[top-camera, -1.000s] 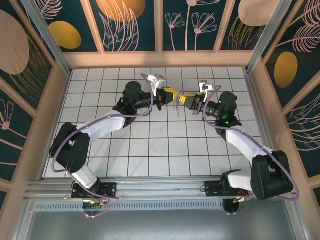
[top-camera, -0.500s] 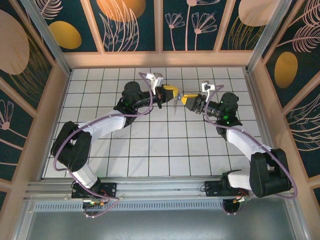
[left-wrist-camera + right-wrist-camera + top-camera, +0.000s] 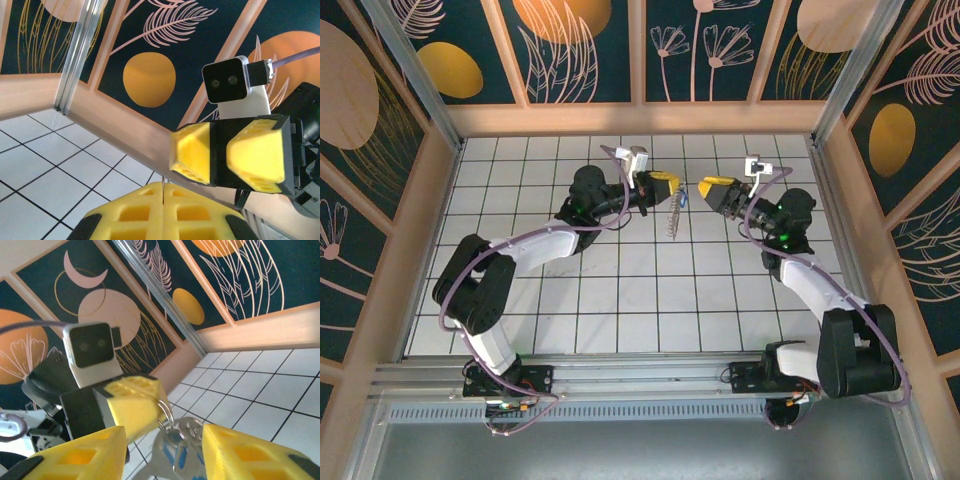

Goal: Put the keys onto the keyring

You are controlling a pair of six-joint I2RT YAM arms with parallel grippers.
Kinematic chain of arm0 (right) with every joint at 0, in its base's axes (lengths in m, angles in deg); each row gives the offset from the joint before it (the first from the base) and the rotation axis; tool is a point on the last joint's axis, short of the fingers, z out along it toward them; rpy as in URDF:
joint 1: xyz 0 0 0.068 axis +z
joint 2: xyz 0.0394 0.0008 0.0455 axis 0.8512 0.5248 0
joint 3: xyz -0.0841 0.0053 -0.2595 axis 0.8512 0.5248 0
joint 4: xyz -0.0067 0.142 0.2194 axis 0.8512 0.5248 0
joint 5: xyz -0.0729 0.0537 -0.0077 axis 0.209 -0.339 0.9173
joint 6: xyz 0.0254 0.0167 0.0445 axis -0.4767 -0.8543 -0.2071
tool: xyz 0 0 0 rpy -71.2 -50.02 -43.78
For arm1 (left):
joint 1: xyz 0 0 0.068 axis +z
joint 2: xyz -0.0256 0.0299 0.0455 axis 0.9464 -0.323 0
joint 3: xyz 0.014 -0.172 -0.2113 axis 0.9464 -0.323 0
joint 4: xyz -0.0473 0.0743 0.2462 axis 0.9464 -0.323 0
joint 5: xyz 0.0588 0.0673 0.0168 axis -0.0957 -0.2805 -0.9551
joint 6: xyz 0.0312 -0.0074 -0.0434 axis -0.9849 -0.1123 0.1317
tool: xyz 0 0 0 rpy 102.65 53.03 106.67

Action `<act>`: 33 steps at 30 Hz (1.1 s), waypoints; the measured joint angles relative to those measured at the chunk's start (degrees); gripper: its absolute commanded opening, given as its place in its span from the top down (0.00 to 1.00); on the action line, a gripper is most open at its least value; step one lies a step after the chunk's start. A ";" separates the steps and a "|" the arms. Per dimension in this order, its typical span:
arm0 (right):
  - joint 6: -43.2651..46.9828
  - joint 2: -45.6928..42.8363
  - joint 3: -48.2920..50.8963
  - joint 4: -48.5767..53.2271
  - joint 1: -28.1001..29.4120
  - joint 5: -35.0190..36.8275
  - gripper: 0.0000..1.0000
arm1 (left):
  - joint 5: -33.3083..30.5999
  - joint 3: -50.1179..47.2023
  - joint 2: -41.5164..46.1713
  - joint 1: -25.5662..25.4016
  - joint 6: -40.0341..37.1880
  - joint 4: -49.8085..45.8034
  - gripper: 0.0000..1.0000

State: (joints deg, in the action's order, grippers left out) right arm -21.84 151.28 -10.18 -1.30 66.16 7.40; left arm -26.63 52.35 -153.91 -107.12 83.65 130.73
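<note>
My left gripper point(image 3: 670, 187) is shut on a thin metal ring point(image 3: 164, 412), which shows as a fine wire between its yellow pads point(image 3: 164, 186). Silver keys point(image 3: 671, 215) with blue on them point(image 3: 176, 456) hang from that ring, and in the top view they dangle below the left fingers. My right gripper point(image 3: 706, 187) stands open to the right of them, touching nothing. In the right wrist view its fingers point(image 3: 80, 457) flank the hanging keys without contact. No brown strap shows in any view.
White tiled floor point(image 3: 620, 280) inside a wooden-framed enclosure with dark patterned walls point(image 3: 640, 50). Both grippers hover near the back wall point(image 3: 115, 125). Purple cables point(image 3: 455, 290) loop along both arms.
The right gripper has opened and drawn back to the right, away from the left gripper. The ring and keys now hang from the left gripper alone.
</note>
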 measured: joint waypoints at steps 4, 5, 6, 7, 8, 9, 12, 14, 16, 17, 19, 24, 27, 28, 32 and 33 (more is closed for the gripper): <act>-3.26 2.29 -0.72 -4.07 0.00 0.81 0.48 | -0.02 0.09 -1.99 0.00 4.09 2.89 1.00; -3.96 2.84 -0.83 -5.05 0.00 0.85 0.47 | 0.00 0.07 -2.32 0.00 5.01 3.67 1.00; -4.72 3.48 -0.96 -6.10 0.00 0.87 0.47 | 0.00 0.07 -2.64 0.02 6.19 4.59 1.00; -5.57 4.15 -1.05 -7.15 0.00 0.87 0.47 | 0.00 0.09 -2.95 0.02 7.26 5.62 1.00; -6.36 4.81 -1.11 -8.26 0.00 0.87 0.47 | 0.00 0.09 -3.19 0.00 8.17 6.64 1.00; -7.21 5.55 -1.20 -9.35 0.00 0.85 0.47 | 0.02 0.09 -3.54 0.00 9.33 7.89 1.00; -9.60 7.80 -1.31 -12.79 0.00 0.83 0.47 | 0.02 0.17 -4.59 0.00 12.28 11.26 1.00; -11.41 9.35 -1.33 -15.23 0.00 0.81 0.46 | 0.02 0.17 -5.27 0.00 13.92 12.96 1.00; -13.14 10.86 -1.38 -17.57 0.07 0.79 0.46 | 0.00 0.17 -5.86 0.00 15.41 14.25 1.00; -13.66 11.41 -1.40 -18.40 0.09 0.79 0.47 | 0.00 0.17 -5.99 0.00 15.93 14.64 1.00; -14.78 12.28 -1.40 -19.80 0.37 0.79 0.47 | -0.02 0.17 -6.05 0.00 16.74 15.17 1.00; -15.96 13.35 -2.05 -21.62 1.90 0.79 0.48 | -0.04 0.28 -6.08 0.00 17.81 16.63 1.00; -16.17 14.01 -2.47 -22.36 2.80 0.76 0.51 | -0.04 0.61 -6.34 0.00 18.05 17.16 1.00; -16.17 14.16 -2.56 -22.49 2.99 0.76 0.52 | -0.04 0.68 -6.43 0.00 18.08 17.25 1.00; -16.20 14.49 -2.67 -22.80 3.63 0.76 0.58 | -0.04 0.74 -6.71 0.00 18.29 17.27 1.00; -16.31 14.53 -2.67 -22.82 3.80 0.76 0.60 | -0.04 0.74 -6.73 0.00 18.36 17.29 1.00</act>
State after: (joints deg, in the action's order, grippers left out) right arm -38.15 165.81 -12.85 -24.12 69.96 8.17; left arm -26.67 53.09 -160.65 -107.12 102.01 148.02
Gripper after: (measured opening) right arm 0.436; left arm 0.050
